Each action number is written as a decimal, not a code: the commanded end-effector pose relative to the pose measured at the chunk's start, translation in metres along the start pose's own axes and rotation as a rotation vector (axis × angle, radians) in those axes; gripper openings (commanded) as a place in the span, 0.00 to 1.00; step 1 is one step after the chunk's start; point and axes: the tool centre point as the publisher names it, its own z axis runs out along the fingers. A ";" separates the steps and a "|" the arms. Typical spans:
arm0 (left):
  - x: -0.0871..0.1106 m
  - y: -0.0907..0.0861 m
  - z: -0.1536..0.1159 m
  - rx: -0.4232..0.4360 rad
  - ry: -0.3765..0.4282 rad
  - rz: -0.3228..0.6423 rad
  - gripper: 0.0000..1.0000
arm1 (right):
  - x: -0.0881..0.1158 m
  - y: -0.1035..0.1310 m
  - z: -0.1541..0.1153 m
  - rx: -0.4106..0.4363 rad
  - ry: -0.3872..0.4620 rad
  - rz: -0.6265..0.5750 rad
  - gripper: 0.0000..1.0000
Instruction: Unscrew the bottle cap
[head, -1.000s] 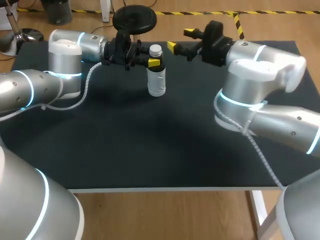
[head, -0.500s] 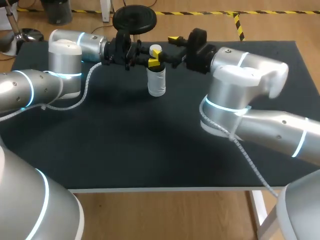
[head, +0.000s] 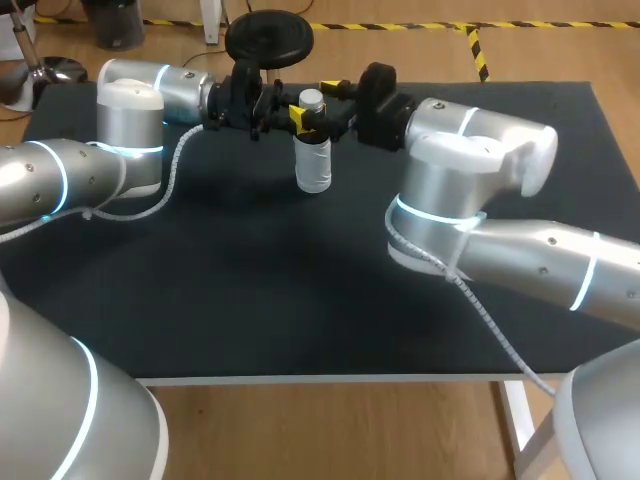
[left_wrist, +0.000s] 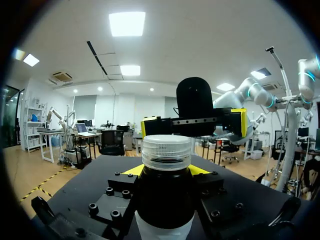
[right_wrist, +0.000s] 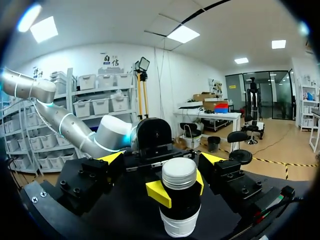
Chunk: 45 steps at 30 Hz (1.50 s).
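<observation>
Black table (head: 250, 280), upright capped bottle (head: 313, 165)

Bottle (right_wrist: 179, 220) (white cap (right_wrist: 179, 173)) between spread right gripper (right_wrist: 162, 159) fingers; left gripper (right_wrist: 179, 187) clamps neck.

Nothing at the table carries lettering, a number or a sign that can be read. The bottle (head: 313, 165), standing toward 12 o'clock on the table (head: 250, 290), has a pale band (right_wrist: 179, 222) around its lower body, possibly a label, with no legible print in any view.
</observation>
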 end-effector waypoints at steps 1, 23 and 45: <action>0.002 -0.001 0.001 -0.002 -0.003 0.002 0.00 | -0.002 -0.001 0.006 0.006 -0.001 0.000 1.00; 0.002 -0.001 0.001 -0.002 -0.003 0.002 0.00 | -0.012 -0.003 0.023 0.022 -0.052 -0.043 1.00; 0.002 -0.001 0.001 -0.002 -0.003 0.002 0.00 | -0.017 -0.006 0.029 0.027 -0.129 -0.020 0.79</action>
